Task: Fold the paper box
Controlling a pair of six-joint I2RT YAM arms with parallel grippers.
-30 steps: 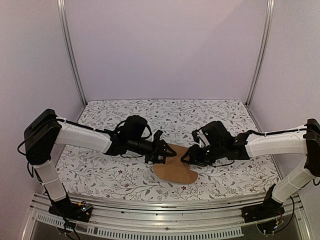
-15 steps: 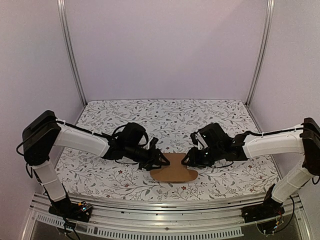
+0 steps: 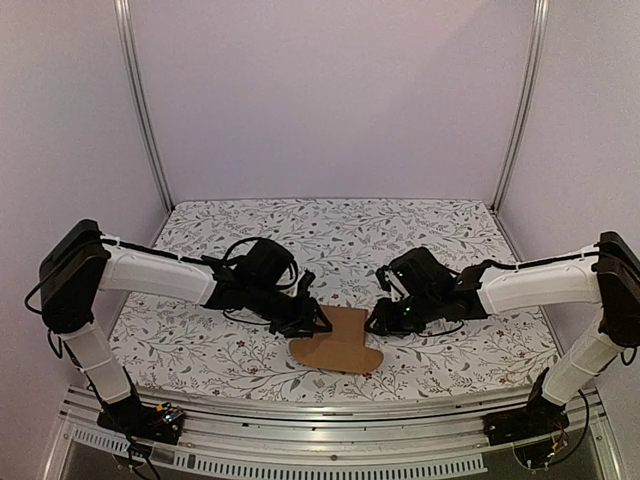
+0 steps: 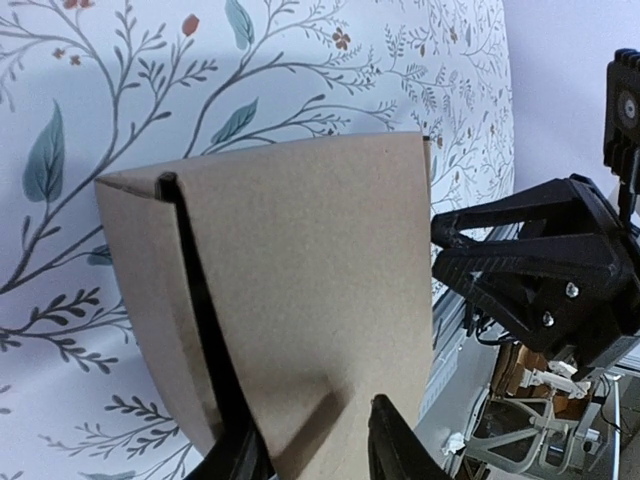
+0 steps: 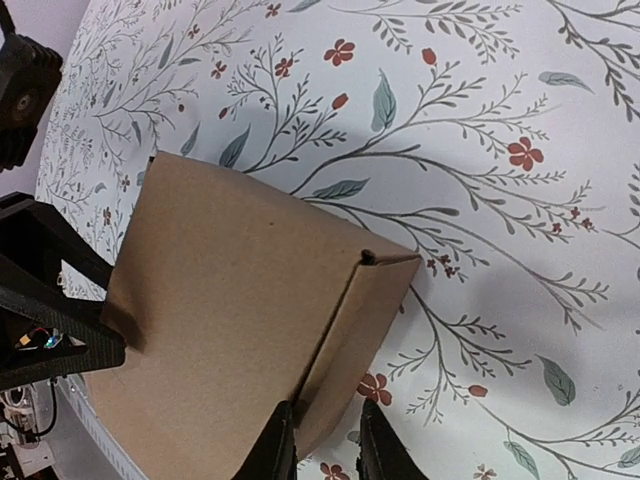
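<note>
The paper box (image 3: 338,345) is a brown cardboard piece lying low over the flowered cloth near the front, with its side flaps creased up. My left gripper (image 3: 318,322) is partly open over the box's left end. In the left wrist view one finger (image 4: 215,380) runs along the crease and the other (image 4: 395,445) sits over the main panel (image 4: 310,260). My right gripper (image 3: 375,322) holds the right end. In the right wrist view its jaws (image 5: 325,440) pinch the folded side flap (image 5: 360,320). The two grippers face each other across the box.
The flowered tablecloth (image 3: 340,235) covers the table. A metal rail (image 3: 300,415) runs along the near edge close to the box. Upright frame posts (image 3: 145,110) stand at the back corners, with plain walls behind them.
The left gripper and the box have shifted toward the near edge and a little left. The right jaws have narrowed onto the side flap. The left jaws kept their width.
</note>
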